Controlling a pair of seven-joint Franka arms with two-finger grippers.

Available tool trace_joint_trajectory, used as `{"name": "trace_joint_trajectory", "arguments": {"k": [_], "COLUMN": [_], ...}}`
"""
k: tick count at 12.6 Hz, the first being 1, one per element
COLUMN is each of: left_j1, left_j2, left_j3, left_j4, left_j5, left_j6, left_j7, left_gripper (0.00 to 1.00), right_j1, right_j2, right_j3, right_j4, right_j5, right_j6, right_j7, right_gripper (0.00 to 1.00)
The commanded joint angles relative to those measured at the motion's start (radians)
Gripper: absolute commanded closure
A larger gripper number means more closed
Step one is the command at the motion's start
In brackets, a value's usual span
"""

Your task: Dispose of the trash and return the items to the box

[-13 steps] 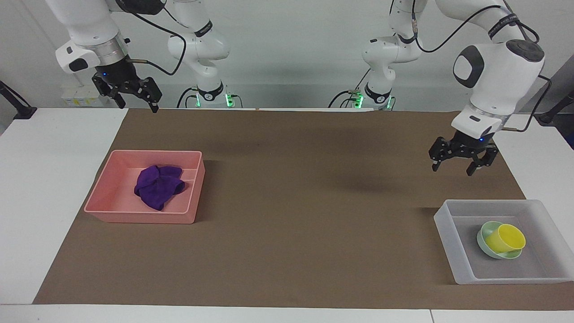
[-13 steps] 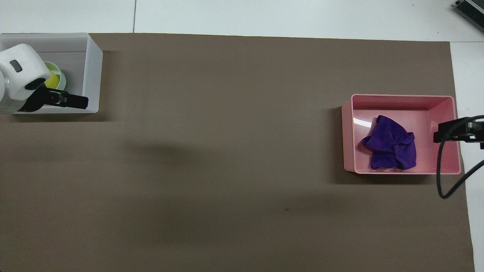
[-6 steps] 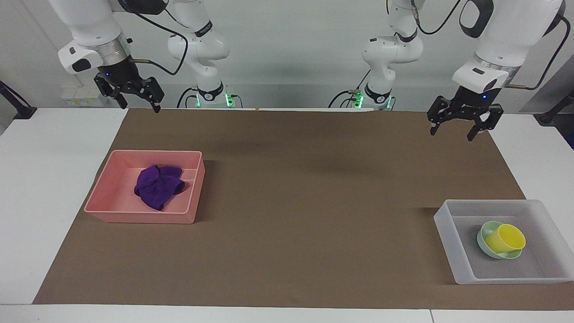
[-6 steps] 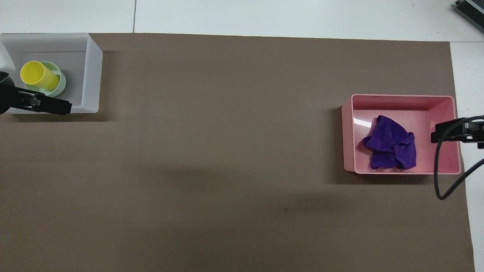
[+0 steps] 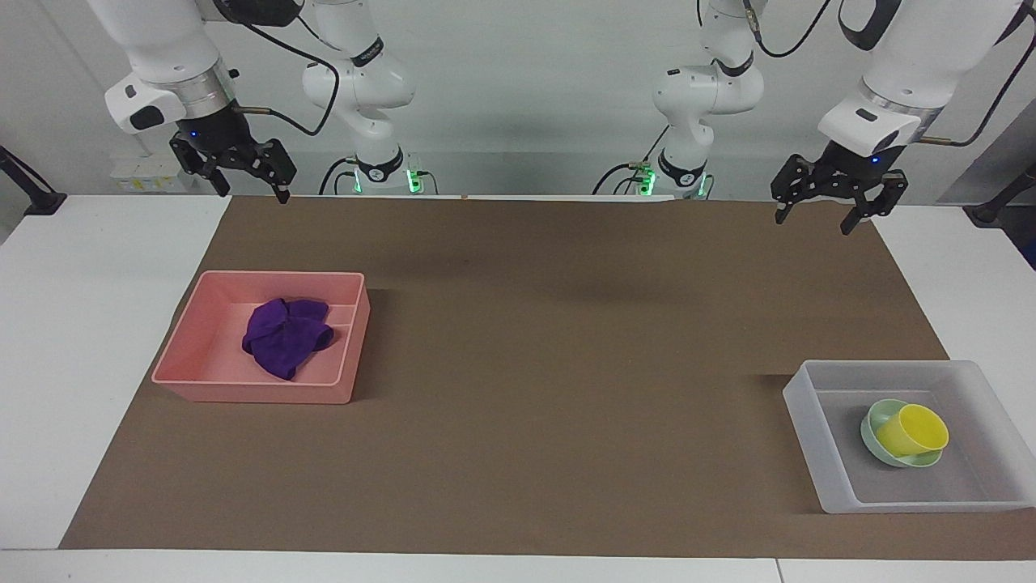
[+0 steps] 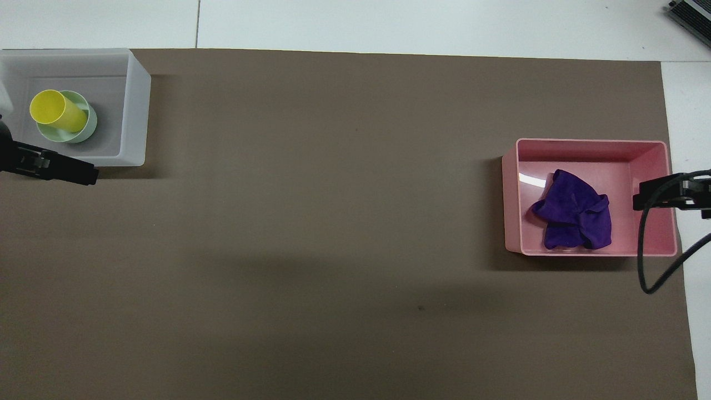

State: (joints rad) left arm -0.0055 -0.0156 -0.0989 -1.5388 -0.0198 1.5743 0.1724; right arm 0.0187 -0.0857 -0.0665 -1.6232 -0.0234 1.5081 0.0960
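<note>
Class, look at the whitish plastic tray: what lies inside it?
The whitish tray holds a mint-green bowl, with a tilted yellow cup resting in it. The cup covers most of the bowl's inside.

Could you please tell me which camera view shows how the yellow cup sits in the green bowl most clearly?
The facing view: the yellow cup is seen tilted in the green bowl, its mouth turned toward the camera. The overhead view shows the same cup from above, its side lying across the bowl, but tells less about the tilt.

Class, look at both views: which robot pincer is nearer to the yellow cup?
Left. The left pincer hangs raised at the yellow cup's end of the table; the right pincer waits raised at the pink tray's end.
</note>
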Motion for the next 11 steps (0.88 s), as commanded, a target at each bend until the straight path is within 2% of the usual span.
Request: {"name": "trace_joint_trajectory", "arguments": {"k": [1, 3, 7, 11], "left_j1": [-0.010, -0.033, -0.129, -0.113], "left_j2": [0.011, 0.002, -0.004, 0.000], "left_j3": [0.010, 0.021, 0.119, 0.130], "left_j4": [0.034, 0.029, 0.026, 0.019], "left_j5": [0.009, 0.014, 0.012, 0.008], "left_j6": [-0.033, -0.036, -0.056, -0.048], "left_j7": [-0.008, -0.010, -0.008, -0.008], "left_gripper": [0.00, 0.00, 0.00, 0.00], "right_j1": [-0.008, -0.008, -0.013, -0.013], "right_j2": [-0.020, -0.020, -0.020, -0.020], "right_j3": [-0.001, -0.001, -0.001, -0.001], "right_j4": [-0.021, -0.021, -0.021, -0.021], "right_j5": [0.010, 0.010, 0.010, 0.010], "right_j6": [0.015, 0.017, 0.018, 0.024], "right_j7": [-0.029, -0.029, -0.030, -0.030], "right_gripper": [0.00, 0.00, 0.00, 0.00]}}
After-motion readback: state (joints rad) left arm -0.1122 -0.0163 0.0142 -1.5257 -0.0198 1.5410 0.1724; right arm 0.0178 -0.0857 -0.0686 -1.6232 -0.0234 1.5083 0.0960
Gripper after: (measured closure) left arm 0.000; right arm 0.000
